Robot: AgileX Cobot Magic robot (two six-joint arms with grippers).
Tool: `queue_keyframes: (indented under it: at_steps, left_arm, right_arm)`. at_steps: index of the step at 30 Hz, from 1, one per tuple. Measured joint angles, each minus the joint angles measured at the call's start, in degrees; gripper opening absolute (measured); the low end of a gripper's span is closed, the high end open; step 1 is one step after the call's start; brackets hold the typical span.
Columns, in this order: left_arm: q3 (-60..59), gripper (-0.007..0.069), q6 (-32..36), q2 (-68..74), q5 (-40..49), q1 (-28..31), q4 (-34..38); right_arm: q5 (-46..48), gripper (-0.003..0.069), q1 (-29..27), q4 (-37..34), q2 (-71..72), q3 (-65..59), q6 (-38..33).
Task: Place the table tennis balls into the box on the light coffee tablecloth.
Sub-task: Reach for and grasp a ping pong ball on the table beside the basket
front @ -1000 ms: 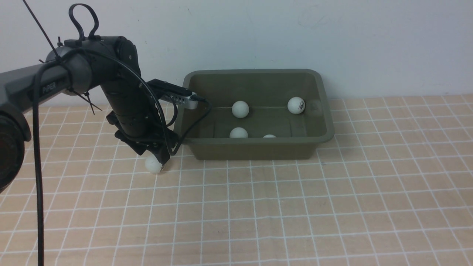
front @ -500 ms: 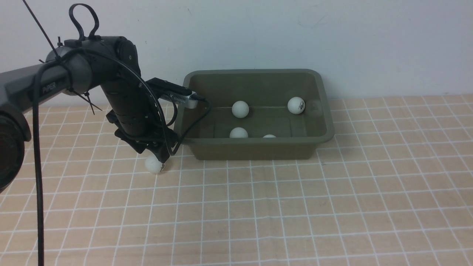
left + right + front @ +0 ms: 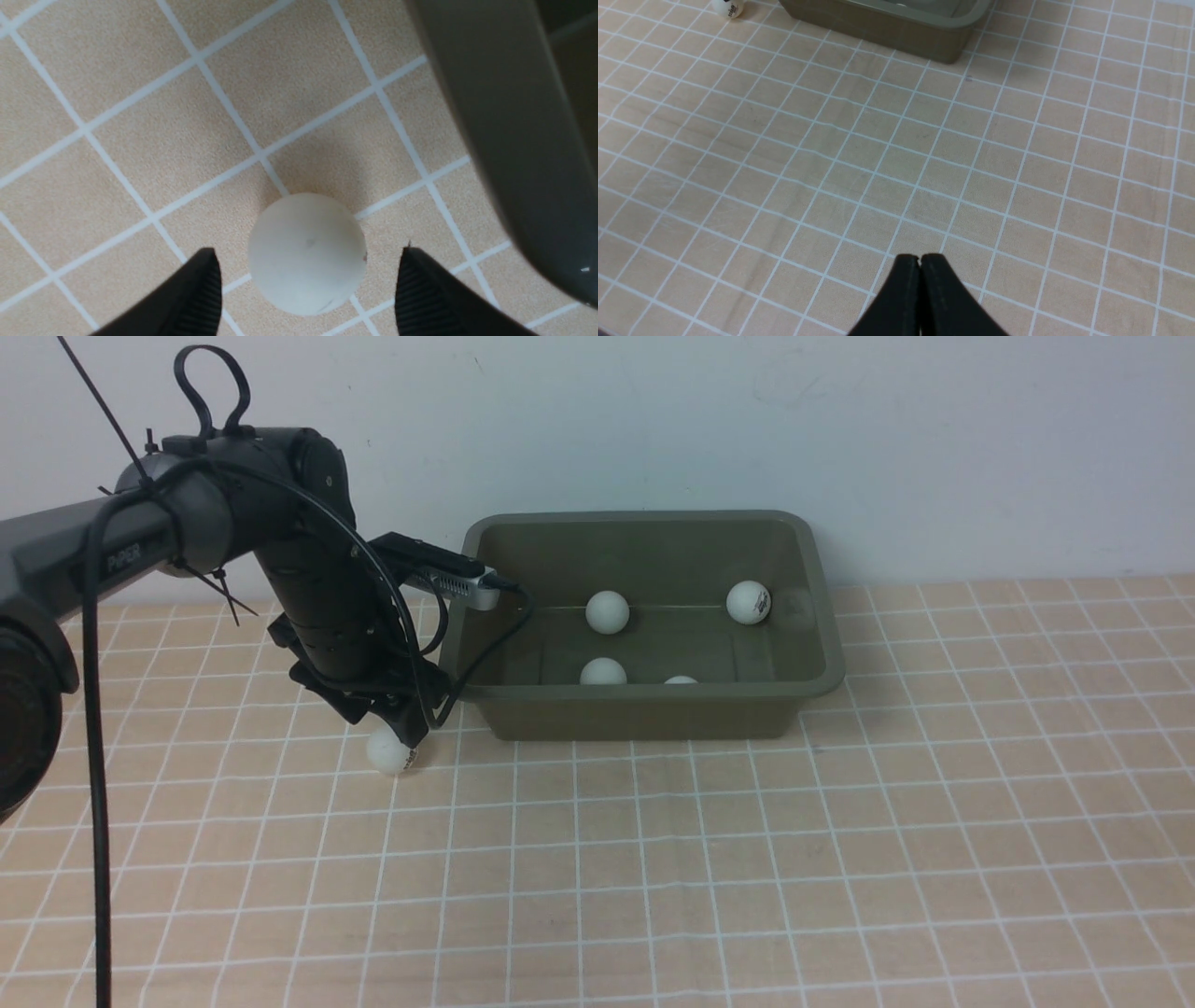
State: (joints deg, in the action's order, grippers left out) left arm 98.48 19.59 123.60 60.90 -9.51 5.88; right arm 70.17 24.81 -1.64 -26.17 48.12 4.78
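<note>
Ball (image 3: 306, 254) untouched between fingers (image 3: 196, 298); left wrist only.

The box (image 3: 644, 717) mostly hides one ball (image 3: 681, 680) inside it.

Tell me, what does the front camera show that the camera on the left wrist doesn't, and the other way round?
Only the front view shows the whole box with four balls inside, and the left arm bent down beside it. Only the left wrist view shows the left gripper open, its black fingers flanking the fifth ball with a gap on each side. Both show that ball lying on the checked tablecloth beside the box's wall.
</note>
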Motion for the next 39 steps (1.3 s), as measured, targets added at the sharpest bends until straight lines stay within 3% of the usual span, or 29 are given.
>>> queue_keyframes:
  at_steps: [23,26,30,39]
  left_arm:
    - [0.0,0.0413,0.0,3.0,0.0,0.0,0.0]
    - [0.0,0.0395,0.0,3.0,0.0,0.0,0.0]
    - [0.0,0.0311,0.0,3.0,0.0,0.0,0.0]
    - [0.0,0.0311,0.0,3.0,0.6,0.0,-0.4]
  right_arm:
    - [0.1,-0.0018,0.0,0.0,0.0,0.0,0.0]
    - [0.2,-0.0018,0.0,0.0,0.0,0.0,0.0]
    - [0.2,-0.0018,0.0,0.0,0.0,0.0,0.0]
    - [0.2,-0.0018,0.0,0.0,0.0,0.0,0.0]
